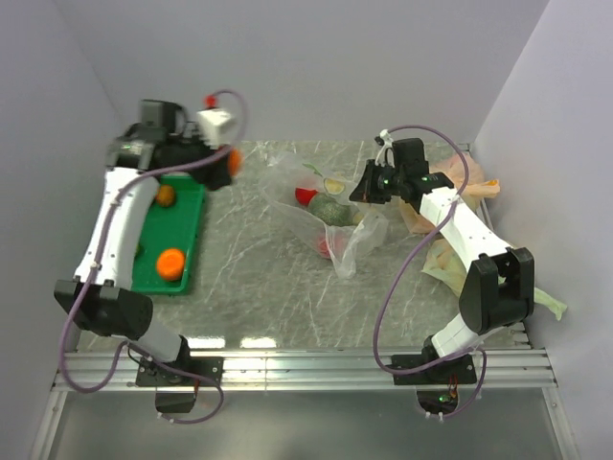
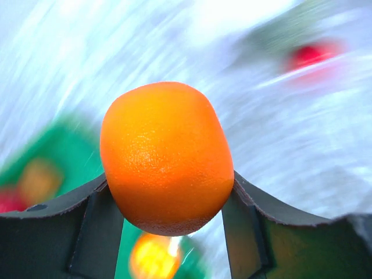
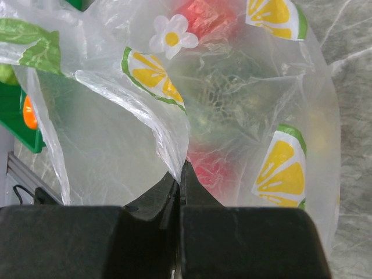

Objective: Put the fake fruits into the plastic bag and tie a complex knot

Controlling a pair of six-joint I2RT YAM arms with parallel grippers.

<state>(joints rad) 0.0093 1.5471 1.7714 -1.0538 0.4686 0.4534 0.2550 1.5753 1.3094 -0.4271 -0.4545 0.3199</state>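
Observation:
My left gripper (image 1: 230, 163) is shut on an orange fruit (image 2: 166, 157) and holds it above the table, between the green tray (image 1: 192, 206) and the plastic bag (image 1: 330, 216). The view behind the fruit is blurred. My right gripper (image 1: 369, 187) is shut on the rim of the clear bag (image 3: 116, 139), which is printed with lemon slices. Red fruits (image 3: 209, 168) and a dull green piece (image 3: 221, 99) show through the bag. Two orange fruits (image 1: 170, 262) lie on the tray.
An orange-tinted bag (image 1: 479, 192) and a pale green bag (image 1: 546, 302) lie at the right, behind my right arm. Grey walls close in the table at the back and sides. A metal rail (image 1: 306, 364) runs along the near edge.

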